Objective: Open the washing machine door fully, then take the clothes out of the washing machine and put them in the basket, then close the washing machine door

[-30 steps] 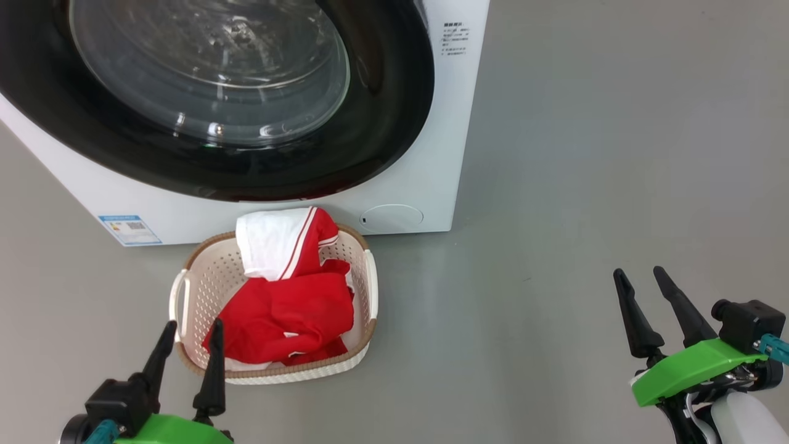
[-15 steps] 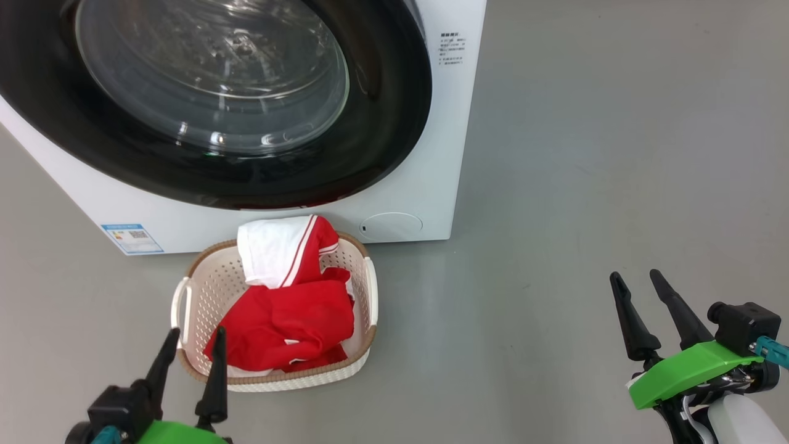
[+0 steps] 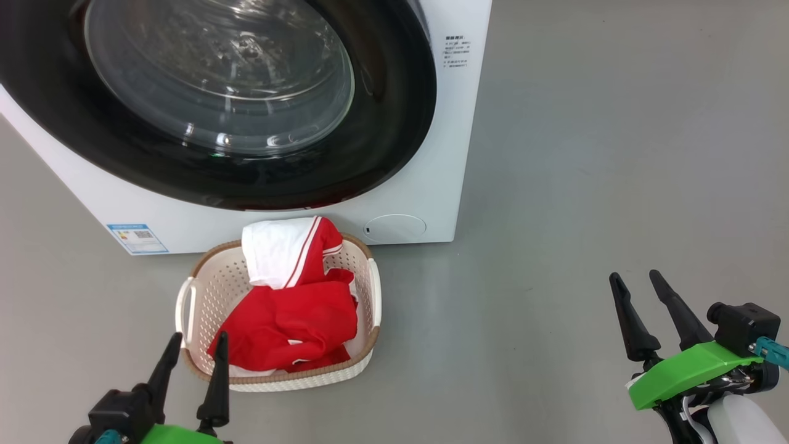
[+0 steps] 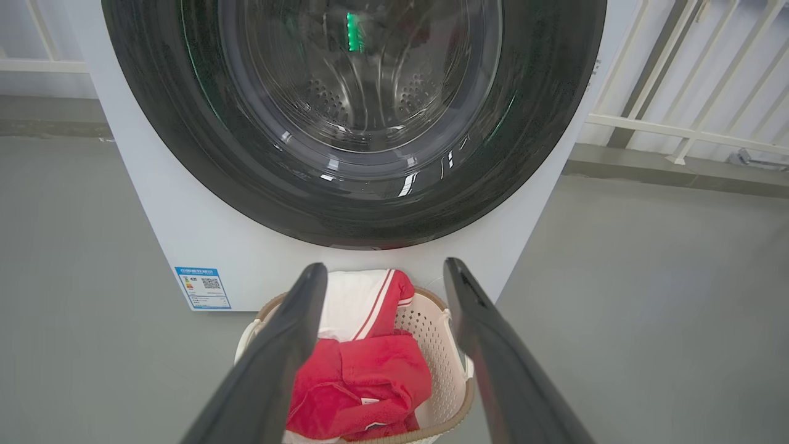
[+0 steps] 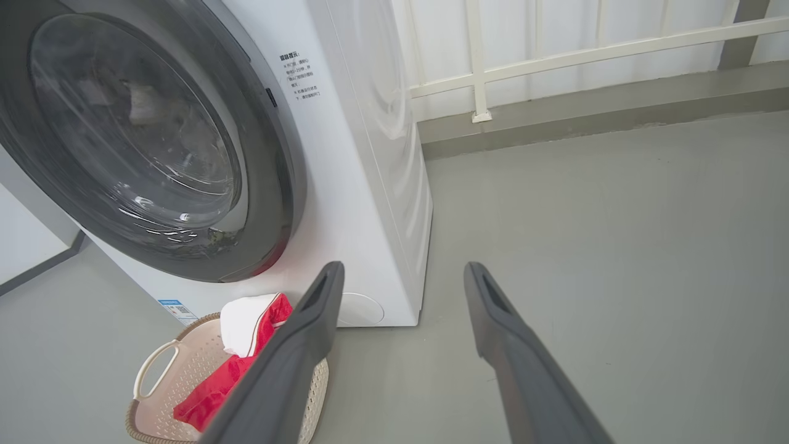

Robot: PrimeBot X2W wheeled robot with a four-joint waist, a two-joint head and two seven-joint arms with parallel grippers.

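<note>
The washing machine point(image 3: 441, 185) is a white front-loader, and the washing machine door point(image 3: 388, 129), with its glossy black rim and glass window, lies flat against its front. The cream basket point(image 3: 203, 290) stands on the floor right before it. Inside lie the red and white clothes point(image 3: 296, 314). My left gripper point(image 3: 199, 337) hovers open at the basket's near rim, nothing between its fingers; in the left wrist view this gripper point(image 4: 385, 266) frames the clothes point(image 4: 370, 382). My right gripper point(image 3: 633, 275) stands open over bare floor, far right of the basket; in its own view that gripper point(image 5: 404, 266) holds nothing.
Grey floor point(image 3: 585, 154) stretches to the right of the machine. A white railing point(image 5: 555, 58) and a wall base run behind. A blue sticker point(image 3: 137, 237) and a round service flap point(image 3: 394, 227) mark the machine's lower front.
The whole head view has shifted slightly, so the camera moved. Both grippers stay open and keep their places; the basket, clothes and door are as before.
</note>
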